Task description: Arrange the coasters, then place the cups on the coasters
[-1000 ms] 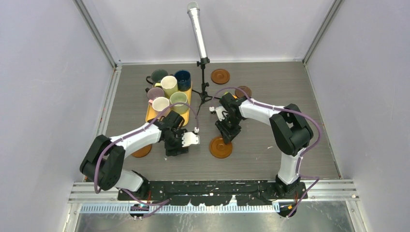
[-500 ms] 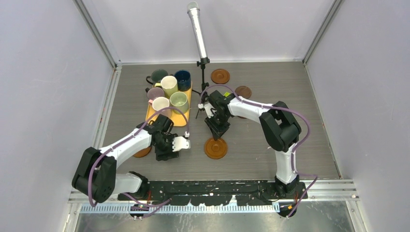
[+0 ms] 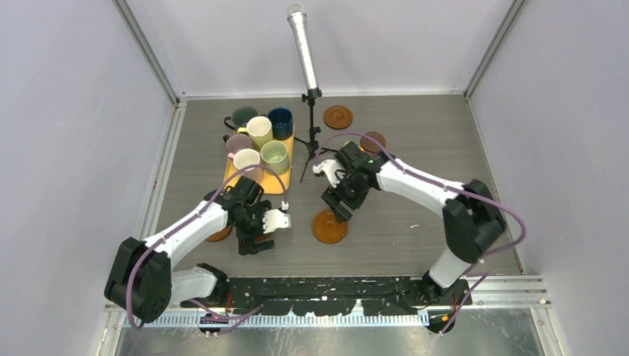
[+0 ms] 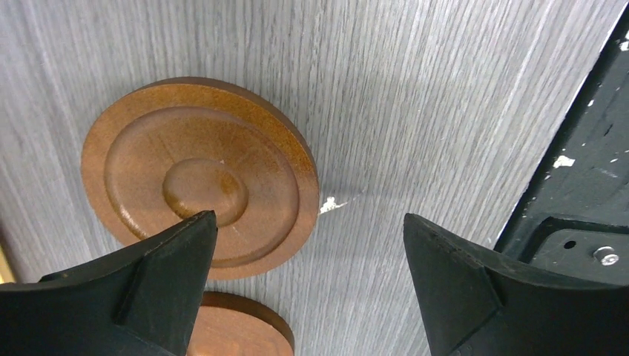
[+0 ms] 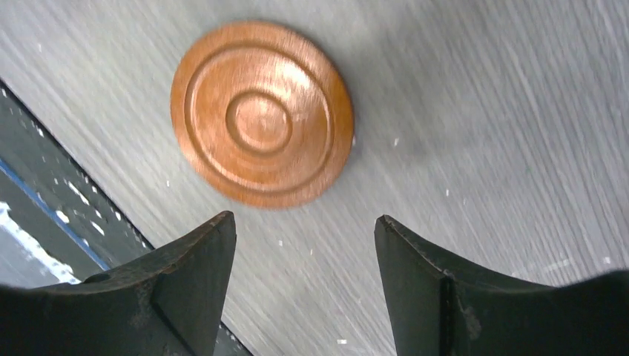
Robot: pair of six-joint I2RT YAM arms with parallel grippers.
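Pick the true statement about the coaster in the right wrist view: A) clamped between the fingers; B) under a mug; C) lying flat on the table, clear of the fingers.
C: the coaster lies bare on the table, beyond the right gripper, whose jaws stand apart and empty.

The round brown wooden coaster (image 5: 261,122) with turned rings carries a soft satin sheen. The grey wood-grain tabletop (image 4: 445,89) is matt and finely streaked (a few white flecks). The silver microphone (image 3: 303,52) looks like brushed metal.
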